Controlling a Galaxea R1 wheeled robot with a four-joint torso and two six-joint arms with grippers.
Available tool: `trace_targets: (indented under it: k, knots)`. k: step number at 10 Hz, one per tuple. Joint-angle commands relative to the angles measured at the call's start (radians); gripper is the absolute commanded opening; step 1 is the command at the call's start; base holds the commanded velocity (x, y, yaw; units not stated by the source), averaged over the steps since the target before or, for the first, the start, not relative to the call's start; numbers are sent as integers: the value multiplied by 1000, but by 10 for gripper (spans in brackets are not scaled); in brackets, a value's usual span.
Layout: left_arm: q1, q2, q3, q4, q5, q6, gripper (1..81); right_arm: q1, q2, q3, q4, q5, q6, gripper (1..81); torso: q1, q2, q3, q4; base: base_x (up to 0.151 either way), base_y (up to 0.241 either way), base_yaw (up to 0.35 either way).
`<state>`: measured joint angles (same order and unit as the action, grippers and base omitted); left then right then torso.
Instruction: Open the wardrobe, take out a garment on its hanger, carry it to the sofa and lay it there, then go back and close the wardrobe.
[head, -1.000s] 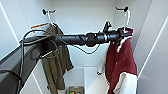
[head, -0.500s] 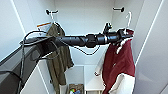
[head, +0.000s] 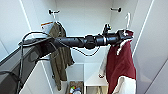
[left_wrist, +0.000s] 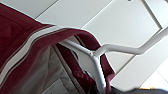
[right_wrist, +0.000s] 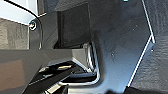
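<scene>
Head view, left end effector (head: 125, 33) gripping hanger (head: 128, 21) at maroon garment (head: 121, 63) collar, inside wardrobe (head: 82, 17).

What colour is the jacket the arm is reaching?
Maroon garment with white sleeves, clearest in the head view.

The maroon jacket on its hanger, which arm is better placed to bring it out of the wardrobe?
Left. Its claw is already at the maroon jacket collar, by the white hanger, inside the open wardrobe. The left wrist view shows collar and hanger close up.
</scene>
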<state>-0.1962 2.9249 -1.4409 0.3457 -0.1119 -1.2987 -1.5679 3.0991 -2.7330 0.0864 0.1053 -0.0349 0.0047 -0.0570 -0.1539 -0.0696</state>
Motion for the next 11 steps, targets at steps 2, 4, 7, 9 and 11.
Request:
trace_targets:
  k: [2,4,7,9,11]
  knots:
    - [-188,-13,16,27,-86,30,10,28,6,10,9,-61,-5,811,0,0,0,0,-129,0,0]
    - [-185,-16,20,27,-86,30,10,28,6,10,9,-61,-5,811,0,0,0,0,-133,0,0]
    - [-185,-18,28,27,-86,30,10,27,6,10,9,-53,-3,811,-1,0,0,0,-133,0,0]
    - [-185,-18,30,27,-86,30,10,27,6,7,9,-53,-3,811,0,0,0,0,-133,0,0]
    - [-185,-16,30,27,-86,30,10,27,6,9,9,-53,-3,811,-2,-1,0,0,-136,0,0]
